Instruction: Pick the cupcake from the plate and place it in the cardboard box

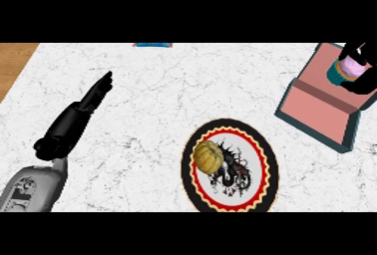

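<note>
Gripping the cupcake (344,72) with curled black fingers, the right hand (358,69) shows at about two o'clock in the head view, close to the right edge. Its fingers wrap over the pink top and down the side of the teal wrapper, so only part of the cupcake is visible. The cupcake sits over the pink inside of the cardboard box (324,112); whether it touches the box floor cannot be told. The box has dark teal outer walls and lies tilted, its near wall running down toward four o'clock.

At about six o'clock lies the plate (264,164), round with a black rim, a red and cream zigzag ring and a dark pattern in the middle. A yellow, ridged, pumpkin-like object (208,155) rests on the plate's left part.

At nine o'clock the left hand (83,112) is stretched flat above the white marble counter (154,99), fingers straight and pointing toward twelve o'clock, holding nothing. Its grey forearm (29,189) enters from seven o'clock. A small blue object (152,45) peeks in at twelve o'clock, and a strip of wood (15,62) shows at ten o'clock.
</note>
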Controlling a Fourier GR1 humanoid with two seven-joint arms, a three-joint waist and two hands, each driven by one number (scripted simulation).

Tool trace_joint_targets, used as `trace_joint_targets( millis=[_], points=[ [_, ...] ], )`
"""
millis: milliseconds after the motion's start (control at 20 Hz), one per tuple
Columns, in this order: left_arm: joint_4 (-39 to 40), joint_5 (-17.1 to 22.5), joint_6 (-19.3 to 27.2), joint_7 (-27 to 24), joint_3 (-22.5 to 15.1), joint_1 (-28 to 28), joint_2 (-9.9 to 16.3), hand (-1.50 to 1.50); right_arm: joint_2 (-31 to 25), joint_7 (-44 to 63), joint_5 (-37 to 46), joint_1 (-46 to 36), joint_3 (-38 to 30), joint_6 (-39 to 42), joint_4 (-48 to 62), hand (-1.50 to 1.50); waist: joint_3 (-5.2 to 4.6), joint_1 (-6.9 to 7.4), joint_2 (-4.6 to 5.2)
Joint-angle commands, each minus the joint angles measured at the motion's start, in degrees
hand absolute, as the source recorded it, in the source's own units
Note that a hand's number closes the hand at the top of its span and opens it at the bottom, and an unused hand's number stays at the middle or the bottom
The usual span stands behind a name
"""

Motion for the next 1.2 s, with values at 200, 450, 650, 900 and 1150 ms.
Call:
trace_joint_targets(
  millis=[200,450,650,900,1150],
  points=[
    [-0.61,-0.96,-0.79,-1.41,0.02,2.36,-0.62,0.00,-3.45,-16.14,0.21,-3.06,2.18,4.36,12.79,-1.50,0.00,-0.06,-0.22],
    [0.42,-1.53,-0.07,-0.98,0.44,1.23,-0.76,0.00,0.49,-20.21,-11.07,-4.97,-8.83,0.95,11.48,-1.50,0.06,-0.77,-0.24],
    [0.57,0.18,-0.62,-0.90,2.62,0.62,0.24,0.00,3.47,-17.64,-25.00,-6.76,-23.85,1.65,17.07,-1.50,0.15,-1.45,-0.30],
    [0.80,-0.07,-0.90,0.23,2.78,-0.89,0.39,0.00,0.58,-6.45,-32.57,-10.89,-33.36,1.31,24.64,-1.50,0.01,-1.04,-0.23],
    [-0.12,-0.62,-2.01,-0.90,1.64,-0.06,-0.17,0.00,-5.28,-11.17,-33.91,-9.00,-36.03,-1.54,30.59,-1.50,0.10,0.49,0.40]
  ],
)
